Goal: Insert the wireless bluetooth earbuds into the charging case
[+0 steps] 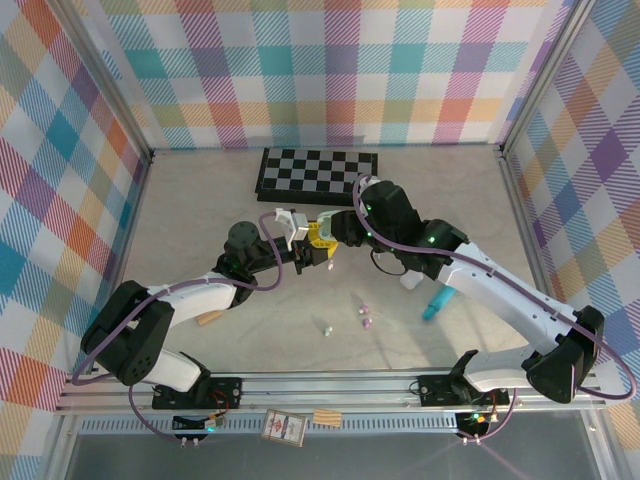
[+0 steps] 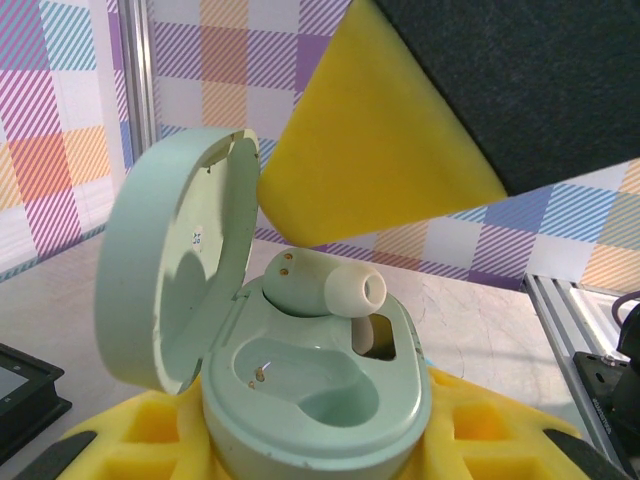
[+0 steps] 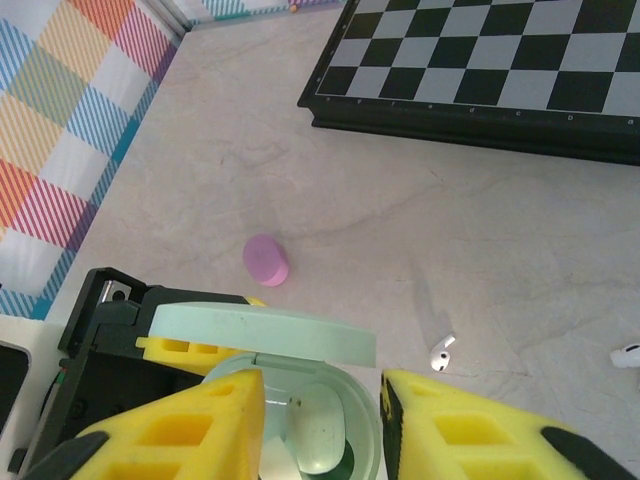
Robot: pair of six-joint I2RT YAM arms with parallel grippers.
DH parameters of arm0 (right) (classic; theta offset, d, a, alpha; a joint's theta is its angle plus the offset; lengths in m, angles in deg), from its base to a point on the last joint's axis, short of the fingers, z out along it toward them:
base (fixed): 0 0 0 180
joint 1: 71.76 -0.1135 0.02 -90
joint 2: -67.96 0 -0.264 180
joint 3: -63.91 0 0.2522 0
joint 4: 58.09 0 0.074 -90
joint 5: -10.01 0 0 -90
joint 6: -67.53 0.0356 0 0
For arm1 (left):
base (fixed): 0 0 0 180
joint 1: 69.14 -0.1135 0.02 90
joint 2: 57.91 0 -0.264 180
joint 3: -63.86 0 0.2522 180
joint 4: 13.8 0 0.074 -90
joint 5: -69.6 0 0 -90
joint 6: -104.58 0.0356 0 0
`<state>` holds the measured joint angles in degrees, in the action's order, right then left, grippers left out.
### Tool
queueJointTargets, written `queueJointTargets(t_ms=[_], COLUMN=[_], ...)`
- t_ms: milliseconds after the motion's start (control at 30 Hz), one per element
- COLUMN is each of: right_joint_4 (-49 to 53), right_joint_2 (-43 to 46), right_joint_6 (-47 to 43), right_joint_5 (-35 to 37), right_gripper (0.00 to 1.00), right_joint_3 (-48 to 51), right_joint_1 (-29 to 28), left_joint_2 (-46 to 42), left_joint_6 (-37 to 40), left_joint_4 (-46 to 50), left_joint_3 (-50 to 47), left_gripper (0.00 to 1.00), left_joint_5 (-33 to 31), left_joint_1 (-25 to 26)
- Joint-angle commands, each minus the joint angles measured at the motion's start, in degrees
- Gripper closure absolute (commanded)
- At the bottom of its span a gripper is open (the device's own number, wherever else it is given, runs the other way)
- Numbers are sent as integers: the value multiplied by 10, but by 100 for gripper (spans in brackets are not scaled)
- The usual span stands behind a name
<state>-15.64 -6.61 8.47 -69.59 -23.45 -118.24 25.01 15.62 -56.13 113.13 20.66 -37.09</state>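
My left gripper (image 1: 290, 228) is shut on a mint-green charging case (image 2: 320, 400), held off the table with its lid (image 2: 170, 260) swung open. One mint earbud (image 2: 320, 285) rests tilted in the far well, its tip sticking up; the near well is bare. My right gripper (image 3: 322, 400) hovers over the case, its yellow fingers (image 3: 190, 430) apart on either side of that earbud (image 3: 320, 430) without touching it. On the table lie two pink-purple earbuds (image 1: 365, 315), a pale one (image 1: 327, 328) and a white stemmed one (image 3: 441, 352).
A chessboard (image 1: 315, 172) lies at the back of the table. A pink disc (image 3: 266, 260) sits under the grippers. A teal stick (image 1: 437, 302) and a white object (image 1: 412, 282) lie under the right arm, a tan block (image 1: 210, 319) by the left arm.
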Motion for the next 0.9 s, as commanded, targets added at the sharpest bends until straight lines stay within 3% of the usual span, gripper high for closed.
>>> queueJointTargets(t_ms=[0, 500, 867], right_joint_4=[10, 85, 81], right_joint_2=[-5, -68, -52], right_joint_6=[-5, -33, -33], right_joint_5=[-19, -64, -46], right_gripper=[66, 70, 85], right_joint_3=[-20, -69, -64], right_joint_1=[3, 3, 4], left_joint_2=[1, 1, 3], left_joint_6=[3, 9, 18], left_joint_4=[-21, -7, 3], left_joint_3=[16, 20, 19], left_gripper=[71, 71, 71], left_joint_5=[-1, -7, -9], left_joint_1=[-8, -10, -11])
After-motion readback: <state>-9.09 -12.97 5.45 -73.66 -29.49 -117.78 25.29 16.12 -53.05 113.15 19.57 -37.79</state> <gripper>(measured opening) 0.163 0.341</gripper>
